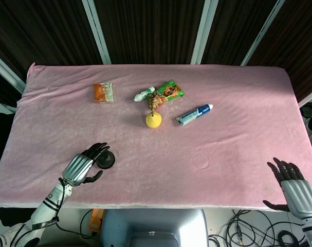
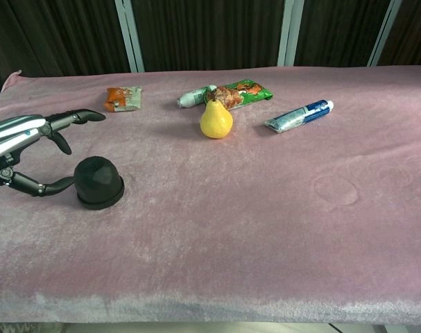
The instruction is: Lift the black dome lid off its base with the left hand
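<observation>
Left hand (image 2: 30, 149) low over the cloth (image 2: 265, 229) at the near left, reaching in from the edge, palm turned toward the lid (image 2: 98, 179). Fingers spread wide, upper ones stretched out above and past the dome, thumb (image 2: 47, 186) curved in low with its tip right at the lid's left side; touching or just short of it, hard to say. Nothing gripped, hand open. Lid down on its base (image 2: 99, 202), upright, at the near left of the table, well apart from the other items. From the head view, same hand (image 1: 84, 165) angled up from the front edge, dark fingers fanned toward the lid (image 1: 105, 159). Right hand (image 1: 294, 188) off the front right corner, fingers apart and pointing up, holding nothing. Further back, pear (image 2: 216, 119) upright near centre, green packet (image 2: 245, 92) and small tube (image 2: 193, 98) just behind it, toothpaste (image 2: 299, 116) to the right, orange packet (image 2: 123, 98) to the left.
</observation>
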Available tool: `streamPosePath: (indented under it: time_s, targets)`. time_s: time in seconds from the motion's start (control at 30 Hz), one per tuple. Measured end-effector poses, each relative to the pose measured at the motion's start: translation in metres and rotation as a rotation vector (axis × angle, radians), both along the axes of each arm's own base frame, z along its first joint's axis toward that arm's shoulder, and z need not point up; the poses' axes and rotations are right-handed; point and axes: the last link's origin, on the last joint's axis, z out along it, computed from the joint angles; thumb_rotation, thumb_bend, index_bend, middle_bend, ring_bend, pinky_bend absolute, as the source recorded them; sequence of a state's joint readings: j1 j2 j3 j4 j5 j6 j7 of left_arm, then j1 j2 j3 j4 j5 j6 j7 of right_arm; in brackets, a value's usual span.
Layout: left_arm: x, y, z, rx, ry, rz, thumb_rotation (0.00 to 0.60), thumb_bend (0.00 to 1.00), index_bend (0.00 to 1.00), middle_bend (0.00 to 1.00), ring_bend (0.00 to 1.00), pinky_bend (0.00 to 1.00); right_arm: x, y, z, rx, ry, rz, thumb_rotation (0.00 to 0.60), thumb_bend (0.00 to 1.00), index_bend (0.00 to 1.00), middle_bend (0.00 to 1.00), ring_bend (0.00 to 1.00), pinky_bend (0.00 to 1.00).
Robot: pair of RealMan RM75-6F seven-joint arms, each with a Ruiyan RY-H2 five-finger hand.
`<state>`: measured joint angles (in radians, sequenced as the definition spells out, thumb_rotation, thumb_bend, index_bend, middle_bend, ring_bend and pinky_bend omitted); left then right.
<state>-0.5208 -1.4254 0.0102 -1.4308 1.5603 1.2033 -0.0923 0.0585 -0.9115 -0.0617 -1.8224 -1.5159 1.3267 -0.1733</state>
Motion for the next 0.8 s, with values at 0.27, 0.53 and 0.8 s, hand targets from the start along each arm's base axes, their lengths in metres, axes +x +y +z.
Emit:
streamPosePath:
  time_s: [0.27,0.53,0.8]
  targets:
    - [-0.02,-0.001,0.003,0.023,0.05,0.071,0.6,0.38,0.07,0.01,0.02,0.24,0.0,0.0,0.0,0.004,0.003,-0.003,0.6,0.1,0.0,0.0,0.0,0.18]
    - [-0.03,0.002,-0.008,-0.073,-0.014,0.158,0.6,0.38,0.08,0.01,0.02,0.24,0.0,0.0,-0.001,0.008,0.005,-0.006,0.6,0.1,0.0,0.0,0.0,0.18]
    - [-0.034,0.012,-0.016,-0.163,-0.127,0.224,0.6,0.36,0.08,0.01,0.02,0.24,-0.001,0.0,-0.002,0.016,0.01,-0.009,0.6,0.1,0.0,0.0,0.0,0.18]
